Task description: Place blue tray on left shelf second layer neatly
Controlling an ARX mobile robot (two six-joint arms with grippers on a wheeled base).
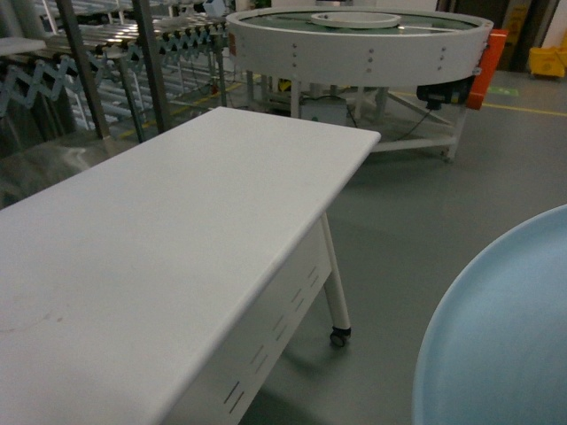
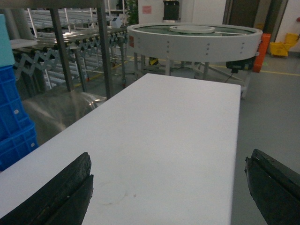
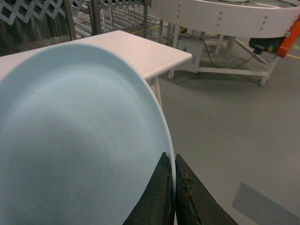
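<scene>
The pale blue tray (image 3: 75, 140) fills the left of the right wrist view, held up in the air beside the white table (image 3: 140, 51). My right gripper (image 3: 171, 156) is shut on its right rim, one finger on each face. In the head view only the tray's edge (image 1: 505, 336) shows, at the bottom right, and neither gripper appears. My left gripper (image 2: 168, 159) hangs open over the white table (image 2: 178, 131) with nothing between its fingers. The left shelf's steel posts (image 1: 84, 71) rise at the far left behind the table, also in the left wrist view (image 2: 105, 51).
A long white table (image 1: 177, 230) on castors runs from near left to centre. Beyond it stands a big round white conveyor (image 1: 354, 44) with an orange part (image 1: 490, 66). Deep blue crates (image 2: 14, 117) sit at the left. A roller conveyor (image 1: 177, 40) lies behind the posts. Grey floor (image 1: 425, 212) spreads right.
</scene>
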